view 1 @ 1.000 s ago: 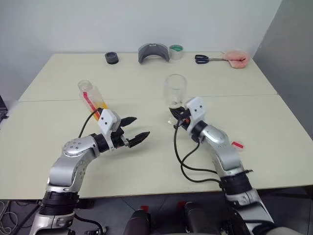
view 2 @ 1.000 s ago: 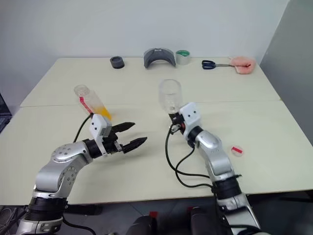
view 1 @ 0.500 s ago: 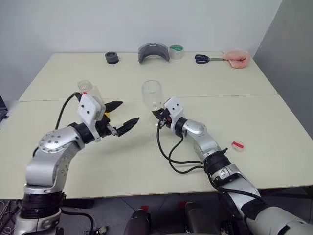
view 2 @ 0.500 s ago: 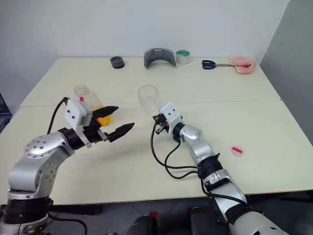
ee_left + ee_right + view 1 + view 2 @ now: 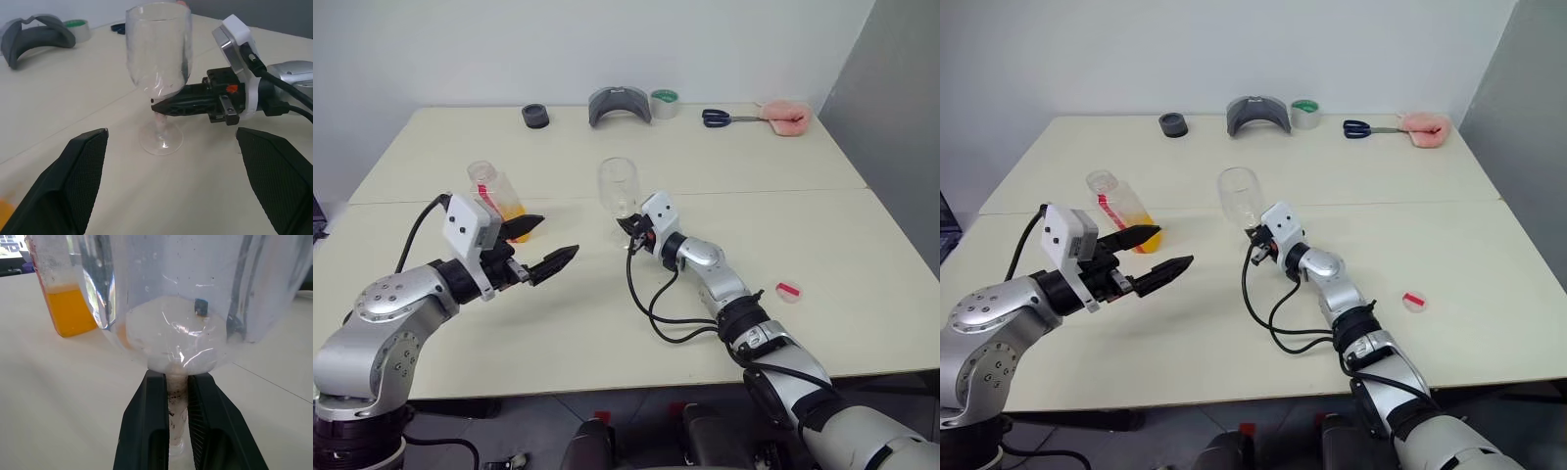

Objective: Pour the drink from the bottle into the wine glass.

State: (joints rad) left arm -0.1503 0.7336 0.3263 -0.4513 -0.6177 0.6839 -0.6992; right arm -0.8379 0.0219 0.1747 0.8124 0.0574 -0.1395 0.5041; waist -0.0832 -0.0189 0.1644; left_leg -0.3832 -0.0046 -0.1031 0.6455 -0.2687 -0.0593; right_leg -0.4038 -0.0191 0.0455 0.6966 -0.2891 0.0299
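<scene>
The wine glass [image 5: 618, 186] is clear and has nothing in it. It stands upright near the table's middle, its foot [image 5: 161, 142] on the tabletop. My right gripper [image 5: 627, 238] is shut on its thin stem [image 5: 177, 394], just under the bowl. To its left stands the bottle [image 5: 495, 192], with orange drink [image 5: 70, 311] in its lower part and a red label strip. My left gripper [image 5: 558, 236] hovers open in front of the bottle, between it and the glass, holding nothing. Its black fingers [image 5: 83, 181] point toward the glass.
Along the table's far edge lie a black roll [image 5: 536, 116], a grey curved thing [image 5: 620, 104], a roll of tape [image 5: 665, 103], scissors [image 5: 724, 117] and a pink thing [image 5: 785, 116]. A small red thing [image 5: 788, 290] lies right of my right arm.
My right gripper has carried the wine glass to the left, nearer the bottle, and lowered it onto the table. My left arm has pulled back and up to the left, its gripper still open.
</scene>
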